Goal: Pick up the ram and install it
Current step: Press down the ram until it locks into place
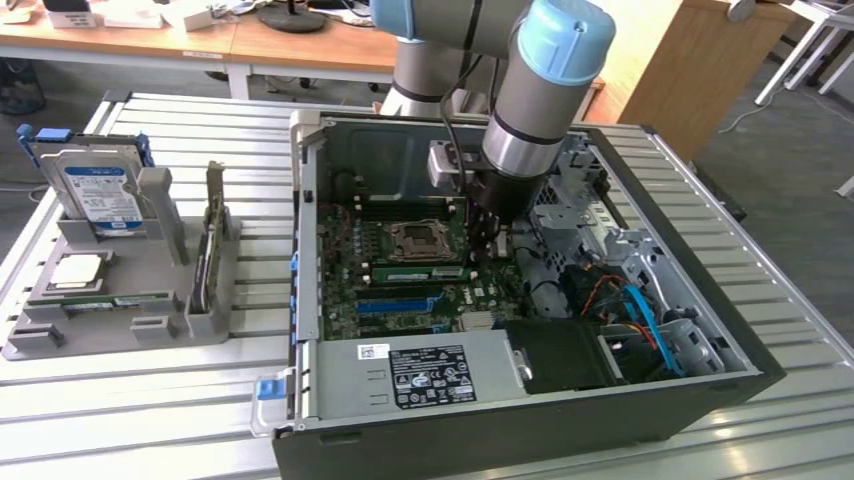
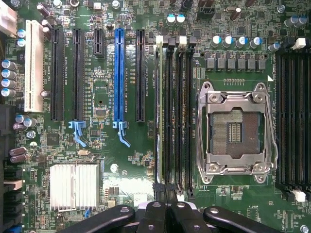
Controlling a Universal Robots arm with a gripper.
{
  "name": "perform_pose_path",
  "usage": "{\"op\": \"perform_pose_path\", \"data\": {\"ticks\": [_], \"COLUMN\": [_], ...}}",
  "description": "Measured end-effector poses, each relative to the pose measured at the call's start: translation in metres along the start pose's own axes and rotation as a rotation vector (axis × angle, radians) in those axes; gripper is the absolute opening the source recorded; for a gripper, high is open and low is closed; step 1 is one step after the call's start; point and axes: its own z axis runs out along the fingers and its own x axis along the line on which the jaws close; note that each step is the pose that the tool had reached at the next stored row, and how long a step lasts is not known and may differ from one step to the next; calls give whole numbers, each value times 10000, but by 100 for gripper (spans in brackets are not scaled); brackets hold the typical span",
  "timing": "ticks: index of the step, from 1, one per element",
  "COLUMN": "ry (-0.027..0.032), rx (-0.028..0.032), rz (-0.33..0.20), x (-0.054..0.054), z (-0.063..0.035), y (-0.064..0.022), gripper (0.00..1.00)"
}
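The black gripper (image 2: 167,206) has its fingers pinched together, right above the long thin green RAM stick (image 2: 159,111) sitting edge-up in a motherboard (image 2: 107,73) slot.

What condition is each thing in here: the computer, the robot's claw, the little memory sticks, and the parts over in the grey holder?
Computer case: side open, motherboard exposed.
Gripper: shut, down inside the case above the memory slots.
Ram: lying in a slot beside the processor socket.
CPU socket: empty, frame closed.
Blue expansion slot: empty.
Hard drive: standing upright in the grey holder.
CPU chip: lying flat in the holder.
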Motion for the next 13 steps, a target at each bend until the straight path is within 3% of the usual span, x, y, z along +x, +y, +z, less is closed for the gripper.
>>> {"op": "perform_pose_path", "data": {"ticks": [13], "ry": [1], "rx": [0], "rz": [0], "x": [0], "z": [23], "y": [-1], "gripper": [10]}}
